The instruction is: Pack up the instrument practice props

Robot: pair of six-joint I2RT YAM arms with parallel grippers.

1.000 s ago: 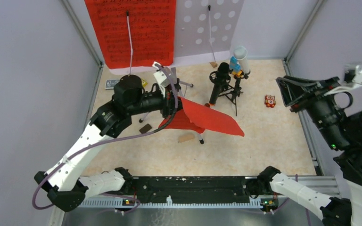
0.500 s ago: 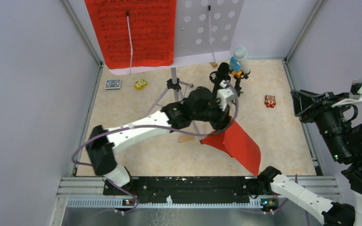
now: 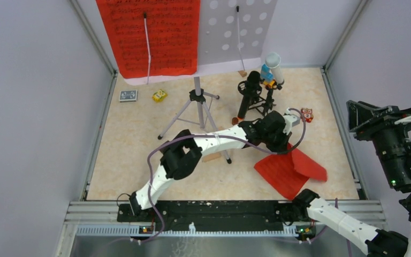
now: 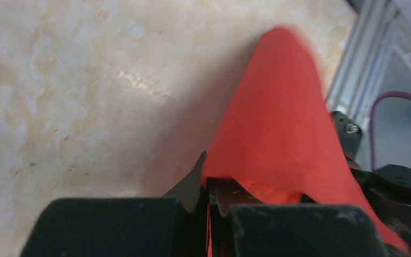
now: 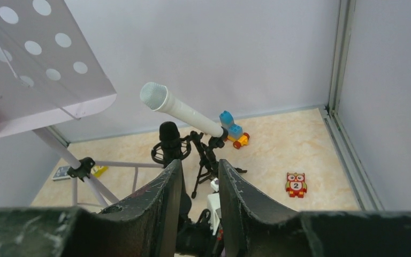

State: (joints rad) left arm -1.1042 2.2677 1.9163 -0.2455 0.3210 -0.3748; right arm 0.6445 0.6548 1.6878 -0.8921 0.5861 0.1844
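Note:
My left gripper (image 3: 285,143) is shut on a corner of a red sheet-music page (image 3: 291,171), which lies crumpled on the floor at the front right; the left wrist view shows the red sheet-music page (image 4: 283,118) pinched between the closed jaws of the left gripper (image 4: 208,179). More red pages (image 3: 147,37) hang on the grey perforated plate (image 3: 235,27) at the back. The silver tripod (image 3: 198,107) stands mid-floor. The black microphone (image 3: 246,99), small black tripod (image 3: 266,104) and white tube (image 3: 274,67) stand behind. My right gripper (image 3: 356,115) hovers open and empty at the right; the wrist view shows the same right gripper (image 5: 199,163).
A blue-and-orange toy car (image 3: 267,75) sits by the white tube. An owl block (image 3: 306,114) lies right of the microphone. A yellow block (image 3: 159,96) and a small card (image 3: 128,96) lie at the back left. A wooden block (image 3: 211,157) rests by a tripod foot.
My left arm has swung from the centre to the front right, carrying the red page down onto the floor. My right gripper has drawn back toward the right wall.

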